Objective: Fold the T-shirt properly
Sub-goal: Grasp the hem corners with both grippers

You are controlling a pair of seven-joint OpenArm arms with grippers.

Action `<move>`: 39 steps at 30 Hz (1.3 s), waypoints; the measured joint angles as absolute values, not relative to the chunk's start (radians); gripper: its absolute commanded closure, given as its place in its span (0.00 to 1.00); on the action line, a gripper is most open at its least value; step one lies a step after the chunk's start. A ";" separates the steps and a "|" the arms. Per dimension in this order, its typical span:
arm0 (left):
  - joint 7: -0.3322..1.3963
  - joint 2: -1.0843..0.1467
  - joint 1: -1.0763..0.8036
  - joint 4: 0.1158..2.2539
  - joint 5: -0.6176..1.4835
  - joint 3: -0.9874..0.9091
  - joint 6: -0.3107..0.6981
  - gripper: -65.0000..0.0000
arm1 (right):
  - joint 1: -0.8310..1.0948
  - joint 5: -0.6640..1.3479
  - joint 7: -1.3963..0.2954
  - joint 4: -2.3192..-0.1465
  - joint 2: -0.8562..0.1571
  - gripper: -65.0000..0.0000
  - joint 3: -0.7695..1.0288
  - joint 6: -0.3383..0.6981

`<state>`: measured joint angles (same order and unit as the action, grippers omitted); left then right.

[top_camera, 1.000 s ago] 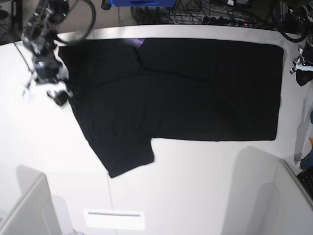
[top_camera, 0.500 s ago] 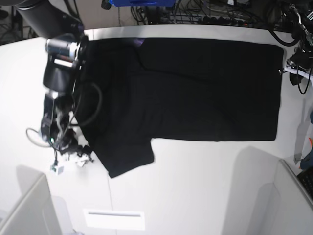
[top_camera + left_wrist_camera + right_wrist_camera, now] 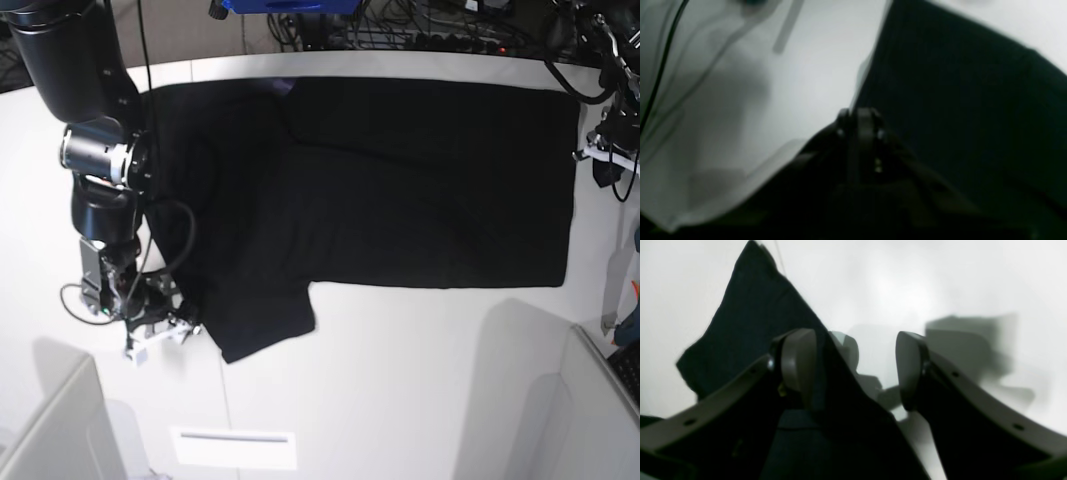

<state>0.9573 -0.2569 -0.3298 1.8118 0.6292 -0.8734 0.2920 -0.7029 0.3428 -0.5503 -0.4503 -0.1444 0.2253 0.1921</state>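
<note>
The black T-shirt (image 3: 400,180) lies spread flat on the white table (image 3: 400,380), plain side up, with one sleeve (image 3: 260,320) pointing to the front left. My right gripper (image 3: 165,328) is low at that sleeve's outer edge. In the right wrist view it (image 3: 853,370) is open, and the sleeve cloth (image 3: 750,323) runs under its left finger (image 3: 798,363). My left gripper (image 3: 600,150) is at the shirt's right edge. In the blurred left wrist view it (image 3: 860,116) looks shut at the edge of the cloth (image 3: 973,100). I cannot tell if it pinches cloth.
Cables and a blue box (image 3: 290,6) line the table's back edge. White partitions stand at the front left (image 3: 50,430) and front right (image 3: 590,410). A white label (image 3: 233,447) lies near the front edge.
My right arm has swung from the shirt's back left corner down to the front sleeve, and in the last half second its gripper edged right. My left gripper shifted slightly down.
</note>
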 measured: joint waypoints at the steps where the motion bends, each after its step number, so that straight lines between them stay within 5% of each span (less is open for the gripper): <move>1: 0.957 -0.258 -0.327 1.812 0.631 -0.873 0.292 0.78 | -0.700 0.343 -0.543 -0.452 -0.141 0.45 0.199 0.192; 8: 0.963 -0.255 -0.299 1.806 0.630 -0.872 0.292 0.46 | -0.656 0.362 -0.494 -0.489 -0.111 0.45 0.157 0.203; 12: 0.958 -0.263 -0.270 1.726 0.631 -0.869 0.298 0.41 | -0.625 0.363 -0.495 -0.542 -0.104 0.48 0.157 0.203; 20: 0.955 -0.357 -0.110 1.520 0.578 -0.774 0.288 0.41 | -0.617 0.360 -0.506 -0.538 -0.110 1.00 0.155 0.202; 29: 0.952 -0.361 0.206 1.254 0.228 -0.609 0.294 0.40 | -0.615 0.368 -0.486 -0.537 -0.109 1.00 0.155 0.202; 39: 0.776 -0.378 0.414 0.896 0.213 -0.457 0.292 0.40 | -0.615 0.366 -0.488 -0.537 -0.104 1.00 0.157 0.203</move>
<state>0.7761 -0.3779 0.4141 0.8963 0.2134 -0.4572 0.2916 -0.6147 0.3660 -0.4877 -0.5373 -0.1040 0.1566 0.2028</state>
